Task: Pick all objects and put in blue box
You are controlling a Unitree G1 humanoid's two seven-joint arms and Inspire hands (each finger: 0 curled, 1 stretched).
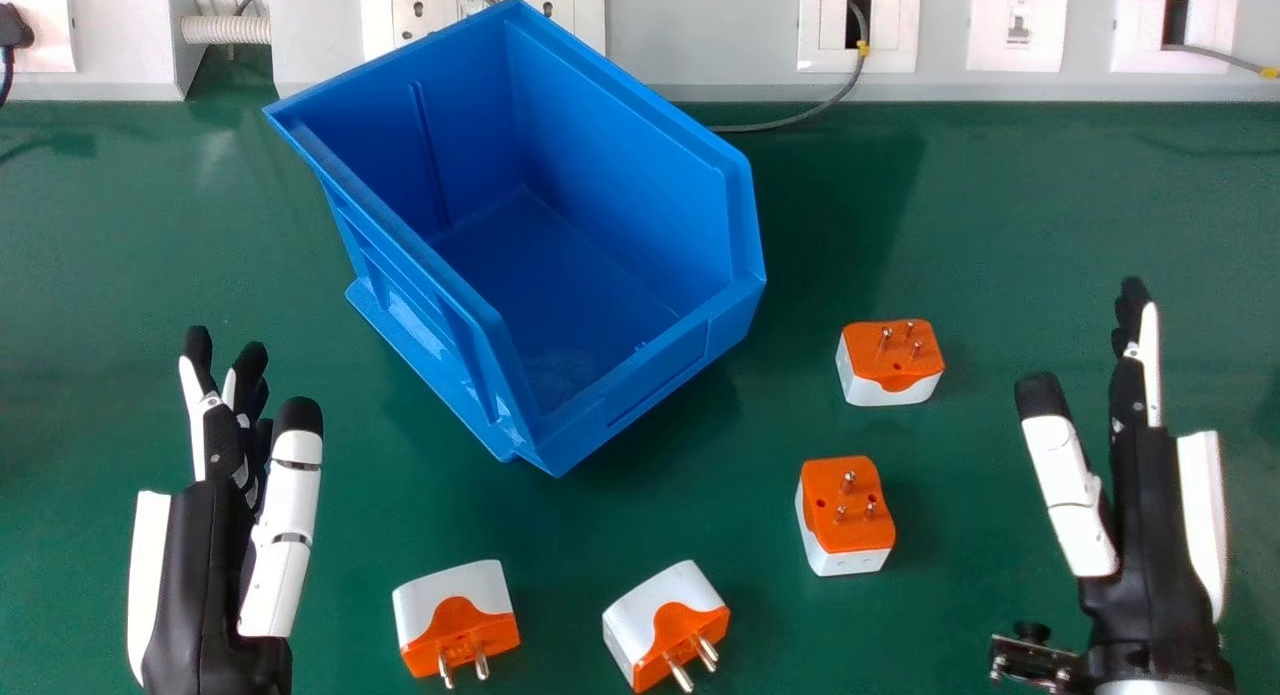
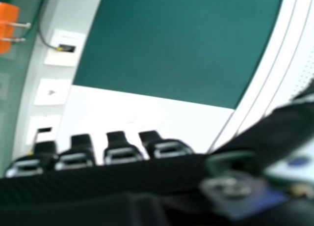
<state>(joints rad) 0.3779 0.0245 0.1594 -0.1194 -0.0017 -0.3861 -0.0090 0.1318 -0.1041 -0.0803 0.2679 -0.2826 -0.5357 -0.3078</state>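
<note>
Your right hand (image 1: 1145, 545): open, fingers straight, empty. Left of it on counter (image 1: 1030, 205), apart: far adapter (image 1: 890, 375) and middle adapter (image 1: 845, 505), pins up. Your left hand (image 1: 205, 545): open, empty. Right of it: left adapter (image 1: 455, 615), then front adapter (image 1: 665, 625), pins toward you. Blue box (image 1: 620, 145) beyond, between your hands.

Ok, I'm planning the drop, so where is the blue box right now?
In the head view, the blue box sits left of centre at the table's back, by the wall sockets, beyond the four orange-and-white adapters.
</note>
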